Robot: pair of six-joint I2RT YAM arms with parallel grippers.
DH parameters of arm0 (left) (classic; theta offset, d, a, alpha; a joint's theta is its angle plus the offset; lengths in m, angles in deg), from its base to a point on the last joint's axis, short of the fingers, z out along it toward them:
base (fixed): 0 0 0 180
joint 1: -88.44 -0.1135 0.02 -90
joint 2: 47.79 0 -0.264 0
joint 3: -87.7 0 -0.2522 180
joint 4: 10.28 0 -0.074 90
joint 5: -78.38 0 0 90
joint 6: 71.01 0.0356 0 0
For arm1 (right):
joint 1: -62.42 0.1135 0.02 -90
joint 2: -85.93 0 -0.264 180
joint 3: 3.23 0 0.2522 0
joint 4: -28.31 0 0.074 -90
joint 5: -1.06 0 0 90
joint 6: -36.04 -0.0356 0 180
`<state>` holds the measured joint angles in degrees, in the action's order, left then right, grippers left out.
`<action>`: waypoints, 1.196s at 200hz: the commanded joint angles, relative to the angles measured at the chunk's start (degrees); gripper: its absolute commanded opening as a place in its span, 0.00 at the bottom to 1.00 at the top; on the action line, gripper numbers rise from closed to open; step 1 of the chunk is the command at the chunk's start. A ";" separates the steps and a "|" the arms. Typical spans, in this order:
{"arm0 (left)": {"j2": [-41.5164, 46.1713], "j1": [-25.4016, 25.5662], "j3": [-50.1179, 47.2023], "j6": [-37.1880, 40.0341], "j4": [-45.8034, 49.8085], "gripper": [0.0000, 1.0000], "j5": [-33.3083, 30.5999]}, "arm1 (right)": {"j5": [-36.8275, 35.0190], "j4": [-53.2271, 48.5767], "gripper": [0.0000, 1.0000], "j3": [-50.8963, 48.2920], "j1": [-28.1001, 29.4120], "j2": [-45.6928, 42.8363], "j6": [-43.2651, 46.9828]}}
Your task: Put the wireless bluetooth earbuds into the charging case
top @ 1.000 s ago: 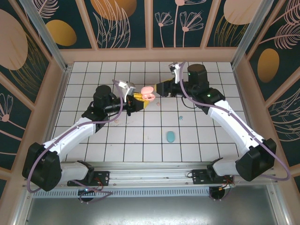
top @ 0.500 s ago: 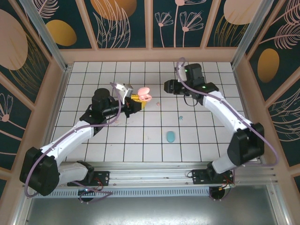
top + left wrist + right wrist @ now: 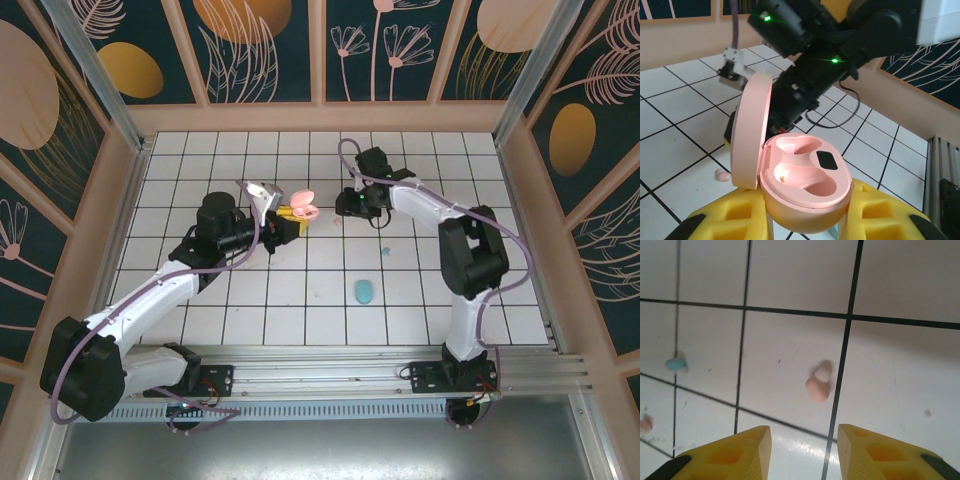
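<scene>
My left gripper [image 3: 292, 213] is shut on the pink charging case [image 3: 304, 203], its yellow fingers [image 3: 725, 217] clamped on both sides of the base [image 3: 807, 187]. The lid [image 3: 752, 135] stands open on the left and both wells are empty. Just right of the case, my right gripper [image 3: 346, 207] points down at the floor. Its jaws stand open around nothing, with the gripper [image 3: 804, 450] just short of a pink earbud [image 3: 817, 387] that lies on a tile. That pink earbud [image 3: 338, 222] also shows from above. A light blue earbud [image 3: 675, 363] lies further left.
A shut teal case [image 3: 363, 291] lies on the tiles nearer the arm bases. A light blue earbud [image 3: 385, 250] sits between it and the right gripper. Another pink bit [image 3: 645, 424] shows at the right wrist view's left edge. The right arm [image 3: 810, 75] looms close behind the pink case.
The right arm has folded in and swung its gripper from beside the case down towards the floor, with its jaws narrower. The left gripper holds the open case almost still.
</scene>
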<state>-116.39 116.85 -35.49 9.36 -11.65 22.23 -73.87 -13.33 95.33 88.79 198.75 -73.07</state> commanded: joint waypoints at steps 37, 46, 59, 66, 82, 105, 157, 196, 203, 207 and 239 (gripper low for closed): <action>1.80 -0.46 -1.11 2.24 1.33 0.00 -1.69 | 0.32 -6.21 0.42 8.75 0.69 9.70 -1.15; 1.95 -0.45 -1.27 2.30 1.28 0.00 -1.91 | 0.31 -6.50 0.42 9.14 1.13 10.48 -0.73; 2.20 -0.43 -1.41 2.42 1.34 0.00 -1.99 | 0.14 -6.89 0.43 9.66 1.59 11.53 0.00; 2.28 -0.46 -1.38 2.46 1.50 0.00 -2.03 | 0.05 -7.08 0.43 9.92 1.80 12.08 0.40; 2.50 -0.44 -1.47 2.48 1.65 0.00 -2.20 | 0.05 -7.23 0.43 10.45 2.15 13.27 1.32; 2.94 -0.46 -1.47 2.55 2.10 0.00 -2.37 | 0.34 -7.44 0.43 11.31 2.40 14.51 2.86; 4.50 -0.45 -1.83 2.34 2.86 0.00 -2.95 | 2.39 -8.75 0.45 15.31 4.45 17.05 10.69; 5.65 -0.42 -2.13 1.99 3.45 0.00 -3.02 | 3.46 -10.96 0.46 17.06 6.03 18.50 16.96; 5.90 -0.47 -2.20 1.90 3.49 0.00 -3.00 | 3.77 -11.35 0.46 17.15 6.44 18.50 18.39; 6.00 -0.50 -2.23 1.83 3.54 0.00 -3.02 | 3.95 -11.55 0.46 17.16 6.70 18.49 19.02; 6.46 -0.46 -2.40 1.47 3.65 0.00 -3.16 | 4.15 -13.43 0.44 17.08 9.28 18.35 25.40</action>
<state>-111.34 116.85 -37.37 10.85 -8.20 19.32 -71.94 -22.47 111.67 95.30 215.64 -54.58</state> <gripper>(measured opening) 0.242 0.457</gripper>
